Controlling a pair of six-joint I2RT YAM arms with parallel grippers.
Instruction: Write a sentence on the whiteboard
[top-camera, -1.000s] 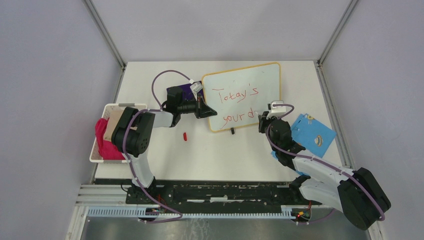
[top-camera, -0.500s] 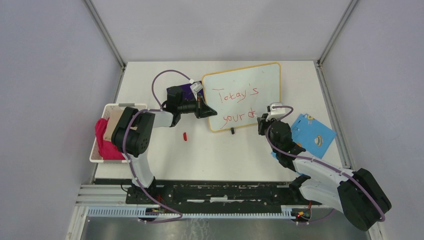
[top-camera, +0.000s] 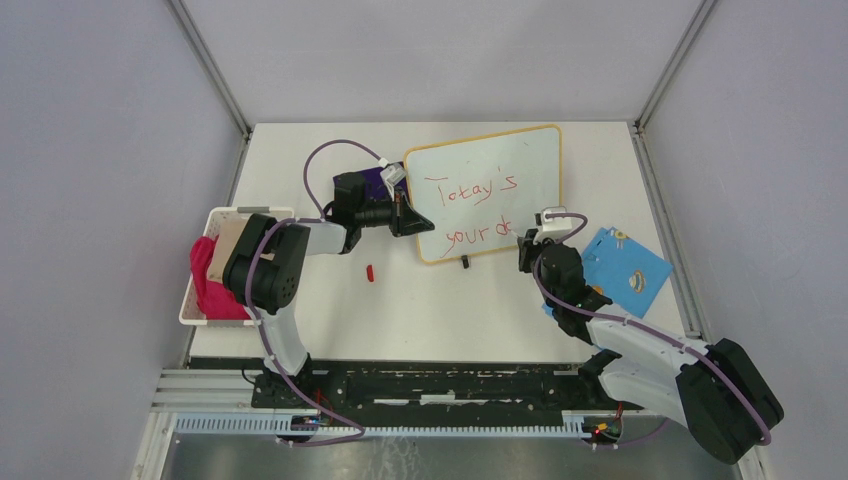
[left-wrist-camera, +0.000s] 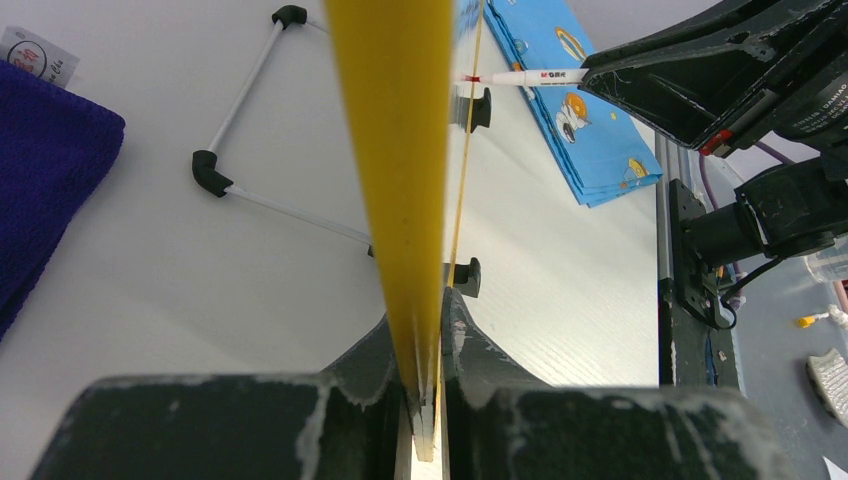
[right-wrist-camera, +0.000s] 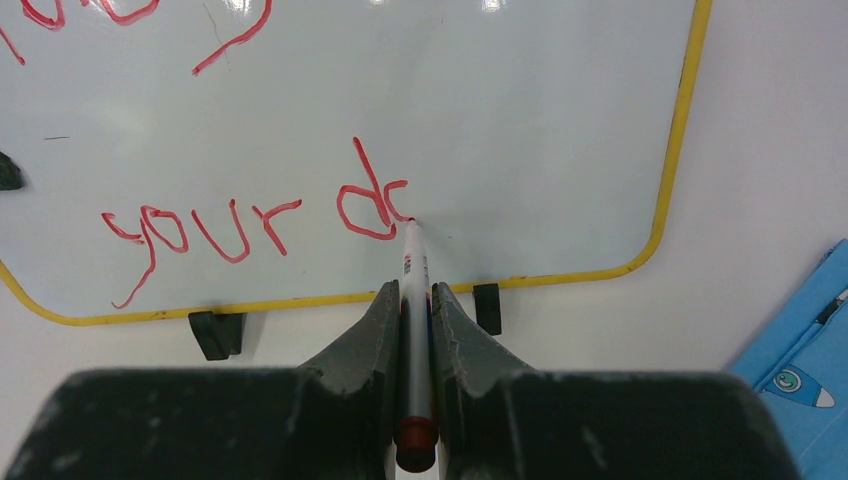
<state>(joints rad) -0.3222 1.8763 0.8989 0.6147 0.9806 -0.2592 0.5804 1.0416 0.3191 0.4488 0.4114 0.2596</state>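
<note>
The whiteboard (top-camera: 490, 190) stands tilted on two black feet, with a yellow frame. My left gripper (top-camera: 410, 222) is shut on its left edge; the left wrist view shows the yellow frame (left-wrist-camera: 400, 180) clamped between the jaws. The sentence (top-camera: 470, 210) in red reads "Totay's" above "your d" and a part-drawn letter. My right gripper (top-camera: 527, 240) is shut on a white marker (right-wrist-camera: 412, 300) with a red end; its tip touches the board at the last red stroke (right-wrist-camera: 398, 200). The right wrist view shows the sentence's lower line (right-wrist-camera: 200, 230).
A red marker cap (top-camera: 370, 272) lies on the table left of the board. A blue patterned sheet (top-camera: 625, 268) lies at the right. A purple cloth (top-camera: 365, 183) sits behind the left gripper. A white basket (top-camera: 195, 300) with pink cloth stands at the left edge.
My right gripper has shifted slightly along the board's lower right, adding a small red stroke after the "d". The left gripper and the board have not moved.
</note>
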